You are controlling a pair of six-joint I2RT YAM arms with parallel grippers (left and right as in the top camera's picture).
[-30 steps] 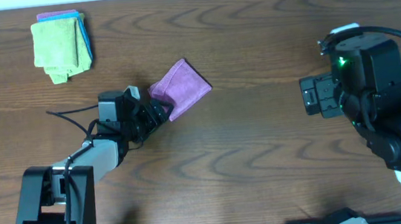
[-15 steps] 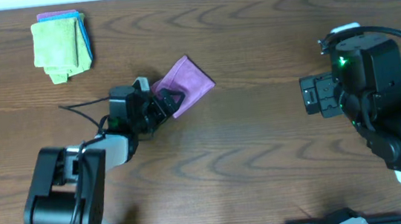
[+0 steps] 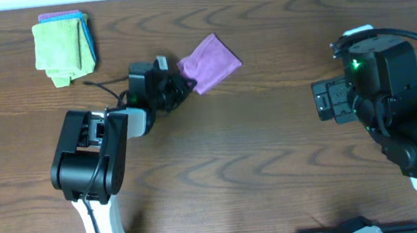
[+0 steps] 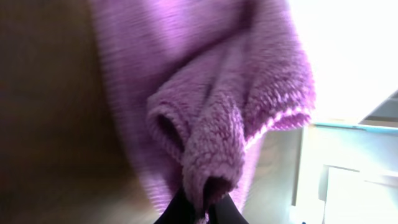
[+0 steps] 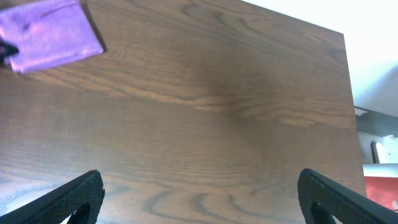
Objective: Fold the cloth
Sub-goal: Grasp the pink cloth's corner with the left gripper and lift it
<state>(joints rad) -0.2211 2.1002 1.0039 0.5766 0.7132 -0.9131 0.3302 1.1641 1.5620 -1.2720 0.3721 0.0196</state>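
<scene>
A purple fuzzy cloth (image 3: pixel 212 61) lies folded on the brown table, a little left of the middle at the back. My left gripper (image 3: pixel 182 83) is shut on the cloth's near-left edge. In the left wrist view the cloth (image 4: pixel 205 106) bunches into a thick fold right at the black fingertips (image 4: pixel 180 211). My right gripper (image 3: pixel 323 100) hangs open at the right side, far from the cloth, its two dark fingers (image 5: pixel 68 199) wide apart over bare wood. The cloth (image 5: pixel 50 34) shows in the top left corner of the right wrist view.
A stack of folded cloths (image 3: pixel 64 48), green on top with blue and purple under it, sits at the back left. The left arm's base (image 3: pixel 92 156) stands near the front left. The table's far edge (image 5: pixel 292 22) shows in the right wrist view.
My left gripper slid the purple cloth back and to the right across the table and shut on its edge. The right arm stayed still.
</scene>
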